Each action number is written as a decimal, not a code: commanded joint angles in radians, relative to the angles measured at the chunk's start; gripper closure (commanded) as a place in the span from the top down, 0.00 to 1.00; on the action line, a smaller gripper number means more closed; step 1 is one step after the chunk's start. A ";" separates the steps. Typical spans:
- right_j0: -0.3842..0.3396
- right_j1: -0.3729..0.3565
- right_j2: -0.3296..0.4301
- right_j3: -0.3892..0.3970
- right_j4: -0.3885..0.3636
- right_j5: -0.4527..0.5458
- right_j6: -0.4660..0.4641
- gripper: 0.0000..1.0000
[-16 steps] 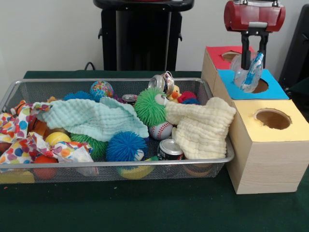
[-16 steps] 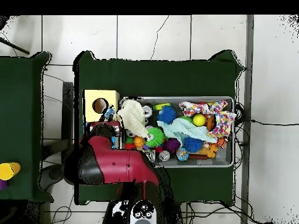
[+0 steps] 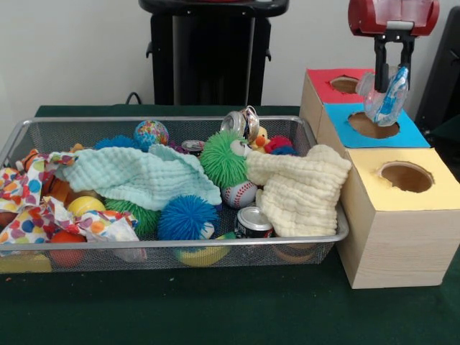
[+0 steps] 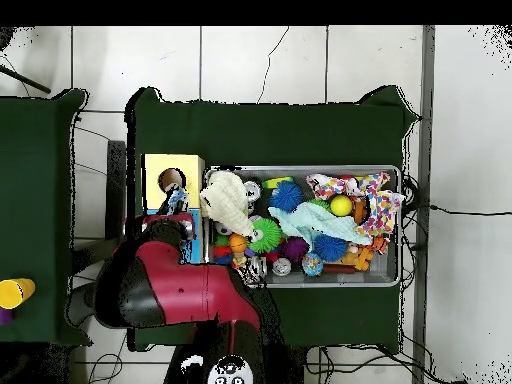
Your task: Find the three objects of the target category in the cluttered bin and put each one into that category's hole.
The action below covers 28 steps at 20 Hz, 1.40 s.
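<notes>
My gripper (image 3: pixel 392 72) hangs at the top right of the front view, shut on a crushed transparent bottle (image 3: pixel 384 99) with a blue streak. It holds the bottle above the blue-topped box (image 3: pixel 374 123), over the right side of its hole, near the red-topped box (image 3: pixel 338 85). The silver wire-mesh bin (image 3: pixel 172 246) lies at left, full of toys and cloths. No other clear bottle shows in the bin. In the overhead view my red arm (image 4: pixel 175 290) covers the boxes' lower part; the bottle (image 4: pixel 177 199) shows over the yellow box's lower edge.
A yellow-topped wooden box (image 3: pixel 402 208) stands nearest, right of the bin. The bin holds spiky balls (image 3: pixel 188 217), a baseball, silver cans (image 3: pixel 253 221), a mint cloth (image 3: pixel 140 176), a cream cloth (image 3: pixel 302 188) and a spotted cloth (image 3: pixel 36 208). The black pedestal (image 3: pixel 212 50) stands behind.
The gripper has risen and moved slightly right with the bottle, which now hangs higher above the blue box's hole. The bin's contents have not moved.
</notes>
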 commanded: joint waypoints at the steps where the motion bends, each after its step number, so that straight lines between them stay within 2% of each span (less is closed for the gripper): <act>1: -0.042 0.022 0.038 0.064 0.024 -0.081 0.246 0.00; 3: -0.029 0.029 0.021 0.064 0.020 -0.099 0.243 0.00; 20: -0.047 0.024 0.040 0.116 0.022 -0.166 0.272 0.00; 24: -0.034 0.022 0.028 0.119 0.022 -0.162 0.260 0.00; 28: -0.015 0.018 0.006 0.119 0.031 -0.118 0.241 0.00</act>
